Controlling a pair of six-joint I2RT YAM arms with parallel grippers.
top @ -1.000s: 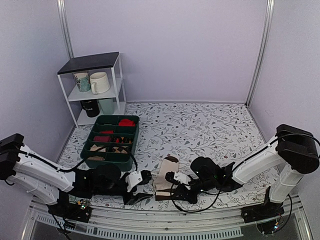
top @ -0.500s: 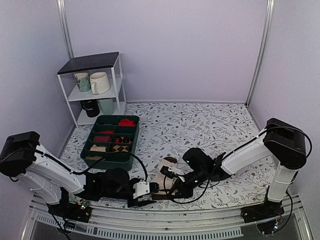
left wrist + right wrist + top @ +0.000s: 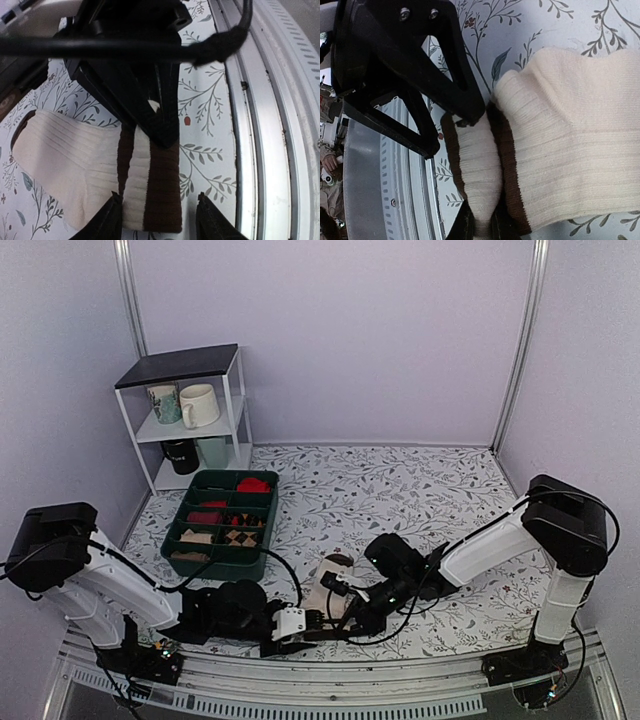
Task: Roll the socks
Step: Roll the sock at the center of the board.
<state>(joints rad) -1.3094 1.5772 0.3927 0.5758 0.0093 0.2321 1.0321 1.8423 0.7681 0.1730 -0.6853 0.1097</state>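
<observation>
The socks (image 3: pixel 325 588) lie flat near the table's front edge, cream with dark brown bands and a dark toe at the far end. In the left wrist view the socks' brown-banded end (image 3: pixel 160 185) lies between my open left gripper's (image 3: pixel 161 216) fingertips, which straddle it. My left gripper (image 3: pixel 298 626) sits at the socks' near end. My right gripper (image 3: pixel 482 226) is shut on a raised fold of the socks' cream band (image 3: pixel 477 165) at that same end. In the top view the right gripper (image 3: pixel 345 612) is right beside the left one.
A green compartment tray (image 3: pixel 256 562) with red and checked rolled socks stands at the left. A white shelf (image 3: pixel 236 405) with mugs is behind it. The metal rail (image 3: pixel 272 125) runs along the front edge, close to both grippers.
My left gripper has moved right and nearer to the socks' near end. My right gripper has stayed at the same end, pinching its band.
</observation>
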